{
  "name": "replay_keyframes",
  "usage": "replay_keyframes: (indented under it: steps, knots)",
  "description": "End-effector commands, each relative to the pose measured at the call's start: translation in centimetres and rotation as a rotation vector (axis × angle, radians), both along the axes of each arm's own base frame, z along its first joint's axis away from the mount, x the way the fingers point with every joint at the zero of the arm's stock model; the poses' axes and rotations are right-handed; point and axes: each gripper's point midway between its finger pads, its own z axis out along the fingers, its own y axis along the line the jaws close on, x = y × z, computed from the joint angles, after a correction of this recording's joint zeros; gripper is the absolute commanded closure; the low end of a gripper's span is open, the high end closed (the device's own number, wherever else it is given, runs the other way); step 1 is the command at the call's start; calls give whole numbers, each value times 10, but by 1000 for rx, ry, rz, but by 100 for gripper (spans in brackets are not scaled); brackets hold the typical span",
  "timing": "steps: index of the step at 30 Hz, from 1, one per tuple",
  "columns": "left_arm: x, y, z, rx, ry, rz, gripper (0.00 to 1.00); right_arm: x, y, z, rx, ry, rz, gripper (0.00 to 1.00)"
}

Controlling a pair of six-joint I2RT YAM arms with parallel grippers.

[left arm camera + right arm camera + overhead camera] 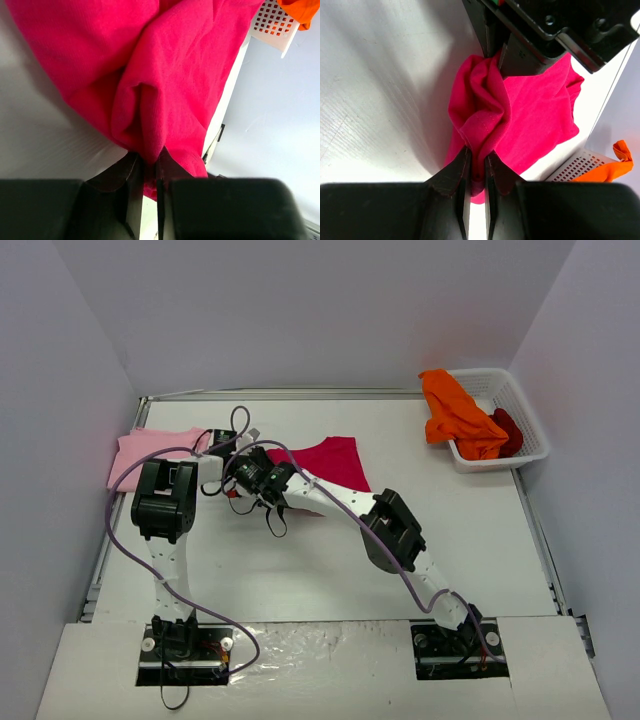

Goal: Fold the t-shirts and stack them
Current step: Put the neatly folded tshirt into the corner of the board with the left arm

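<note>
White table (350,570) with four t-shirts, seen from above and from both wrists. The largest garment, the crimson-magenta t-shirt (335,458), is spread near the middle of the far half of the table, and its near-left part is hidden beneath the two converging arms. The pale pink t-shirt (150,448) is laid flat at the far left edge, well apart from the white mesh basket (505,459) in the far right corner. The bright orange t-shirt (455,415) is draped over the basket's left rim, and the dark red t-shirt (510,430) is bunched inside it, just beside the orange one. The left gripper (149,162) is shown closed down to a narrow slit on a raised fold of the crimson-magenta cloth. The right gripper (477,157) is likewise pinched almost fully together on a gathered ridge of the same garment, directly opposite the left one — both pairs of jaws hold only this cloth, which is bunched up between them above the table surface.
</note>
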Motion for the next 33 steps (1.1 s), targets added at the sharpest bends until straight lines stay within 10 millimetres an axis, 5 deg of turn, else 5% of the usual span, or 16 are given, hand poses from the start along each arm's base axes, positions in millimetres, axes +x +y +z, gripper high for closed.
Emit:
replay_keyframes:
  steps: [1,13,14,15,20,21,27,33]
  knots:
    - [-7,-29,14,-30,-48,-88,92,-3,64,45,221,-100,64,100]
    - [-14,-24,5,20,-24,-121,98,-3,64,47,209,-114,64,100]
    - [-13,-24,7,23,-29,-123,98,-3,64,46,205,-116,63,96]
    - [-12,-22,5,32,-38,-128,98,-4,64,47,204,-117,64,71]
    - [-13,-14,4,61,-49,-148,98,-8,58,57,205,-115,79,19]
    - [-12,-12,2,71,-46,-147,98,-10,58,59,213,-103,88,0]
    - [-10,1,-2,120,-46,-168,98,-18,38,88,245,-95,95,0]
    - [-4,26,-4,163,-64,-165,98,-22,13,145,458,33,136,0]
